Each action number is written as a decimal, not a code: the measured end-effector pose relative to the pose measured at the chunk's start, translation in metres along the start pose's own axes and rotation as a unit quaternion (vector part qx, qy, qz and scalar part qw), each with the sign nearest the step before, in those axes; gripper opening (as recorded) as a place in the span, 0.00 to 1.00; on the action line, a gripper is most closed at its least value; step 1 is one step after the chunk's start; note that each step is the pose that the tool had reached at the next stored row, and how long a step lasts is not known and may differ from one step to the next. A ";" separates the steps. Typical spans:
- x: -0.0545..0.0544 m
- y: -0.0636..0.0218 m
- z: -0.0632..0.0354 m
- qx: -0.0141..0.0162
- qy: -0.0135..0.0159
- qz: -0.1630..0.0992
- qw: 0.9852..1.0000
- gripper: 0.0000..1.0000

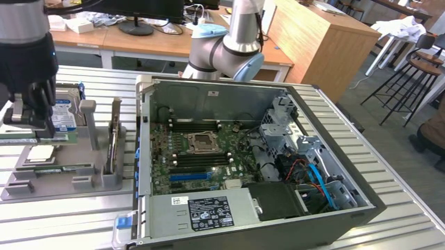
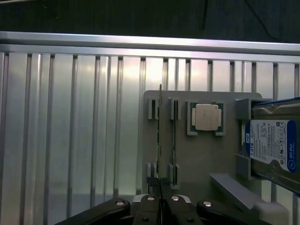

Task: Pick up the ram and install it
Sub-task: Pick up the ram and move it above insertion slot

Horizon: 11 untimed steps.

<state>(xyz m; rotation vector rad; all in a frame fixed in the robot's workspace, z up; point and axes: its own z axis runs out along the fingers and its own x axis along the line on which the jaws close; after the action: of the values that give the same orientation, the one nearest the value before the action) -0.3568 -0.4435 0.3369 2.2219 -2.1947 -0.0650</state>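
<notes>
Gripper (image 1: pixel 33 130) at exterior view's left, above gray holder (image 1: pixel 94 156), well apart from open PC case (image 1: pixel 208 96). Jaws almost fully closed, pinching ram (image 1: pixel 59 138) by long upper edge.

Wrist view: ram (image 2: pixel 160 131) seen edge-on, running straight in between jaws of gripper (image 2: pixel 161 183), in line with outer slot of holder (image 2: pixel 197 159). Cannot tell if ram is clear of slot. Twin stick (image 2: pixel 174 140) stands just beside, in next slot. CPU (image 2: pixel 206 116) and hard drive (image 2: pixel 274 145) sit further along same holder. Holder rests on ribbed metal table (image 2: pixel 70 140).
</notes>
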 end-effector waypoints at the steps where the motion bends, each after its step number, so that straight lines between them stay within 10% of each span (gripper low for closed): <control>1: 0.000 0.0002 -0.0041 0.000 0.000 0.000 1.000 0.12; 11: -0.001 0.0015 -0.0344 0.000 0.000 0.000 1.000 0.12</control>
<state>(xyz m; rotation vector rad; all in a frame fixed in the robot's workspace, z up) -0.3568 -0.4435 0.3713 2.2213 -2.1954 -0.0651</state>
